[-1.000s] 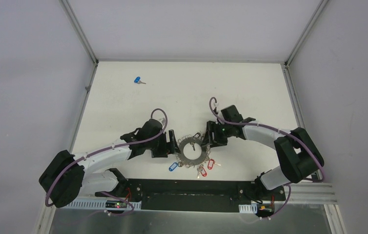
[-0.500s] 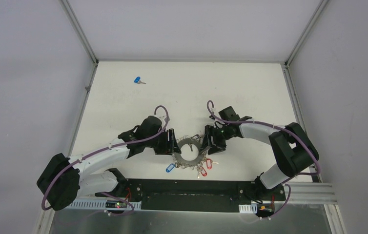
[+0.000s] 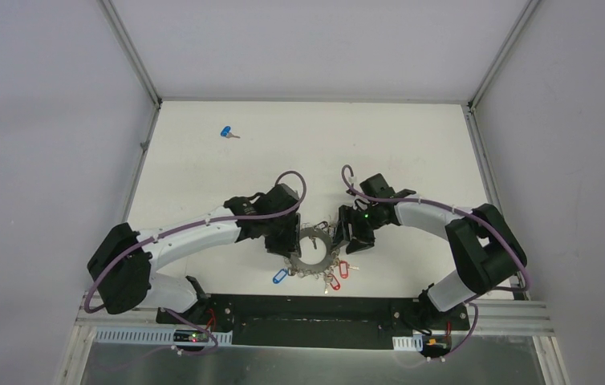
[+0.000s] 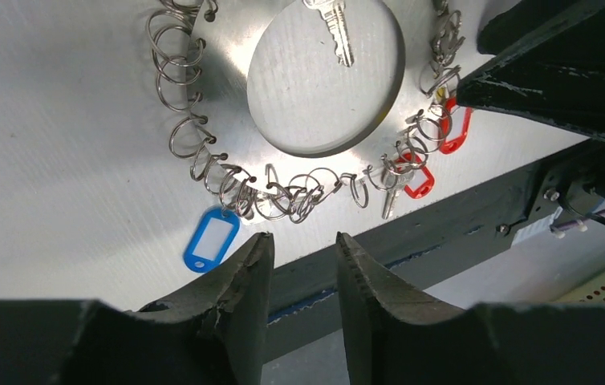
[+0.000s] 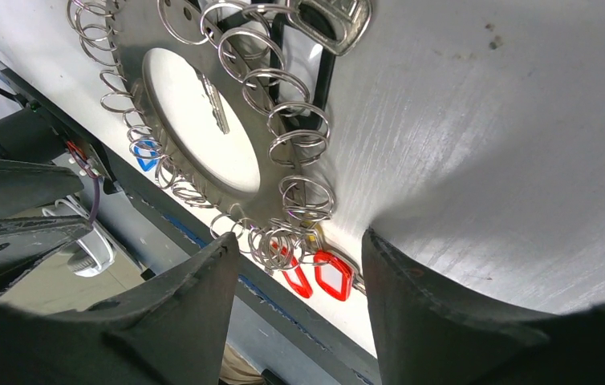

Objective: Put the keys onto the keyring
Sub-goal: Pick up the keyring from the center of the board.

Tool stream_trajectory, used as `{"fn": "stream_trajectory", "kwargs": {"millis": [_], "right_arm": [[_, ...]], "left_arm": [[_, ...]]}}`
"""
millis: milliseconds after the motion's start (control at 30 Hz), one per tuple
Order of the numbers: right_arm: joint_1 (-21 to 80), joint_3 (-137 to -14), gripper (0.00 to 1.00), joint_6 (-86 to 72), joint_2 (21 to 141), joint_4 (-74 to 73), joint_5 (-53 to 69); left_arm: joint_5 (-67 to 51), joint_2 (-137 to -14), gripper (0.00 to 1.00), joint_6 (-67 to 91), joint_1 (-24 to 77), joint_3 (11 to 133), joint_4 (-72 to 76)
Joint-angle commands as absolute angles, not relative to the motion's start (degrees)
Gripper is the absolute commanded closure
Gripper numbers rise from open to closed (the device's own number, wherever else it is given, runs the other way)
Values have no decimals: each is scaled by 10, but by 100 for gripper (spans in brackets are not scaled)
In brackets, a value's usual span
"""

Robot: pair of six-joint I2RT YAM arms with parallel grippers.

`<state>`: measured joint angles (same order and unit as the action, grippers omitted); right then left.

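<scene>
The keyring (image 3: 303, 257) lies at the lower centre of the top view. The left gripper (image 4: 303, 241) is slightly parted, the right gripper (image 5: 299, 241) wider, both gripping nothing.

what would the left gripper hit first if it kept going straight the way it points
Most likely the small wire rings fringing the keyring, just beside the blue tag. The left gripper aims right at them, though its height above them is unclear.
</scene>
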<state>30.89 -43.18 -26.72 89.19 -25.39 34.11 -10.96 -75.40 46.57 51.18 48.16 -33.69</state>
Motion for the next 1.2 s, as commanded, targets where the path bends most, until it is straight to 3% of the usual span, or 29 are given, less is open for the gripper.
{"fn": "stream_trajectory", "kwargs": {"millis": [0,767,1167], "right_arm": [[311,-445,40,-262,872,-265,311],[311,-445,39,-252,892,-265,320],[311,-441,38,-250,895,-261,329]], "left_arm": [[-49,-790,65,493,536,537,-409],[-11,-920,67,511,593,607,-432],[-2,-934,77,524,597,594,-433]]}}
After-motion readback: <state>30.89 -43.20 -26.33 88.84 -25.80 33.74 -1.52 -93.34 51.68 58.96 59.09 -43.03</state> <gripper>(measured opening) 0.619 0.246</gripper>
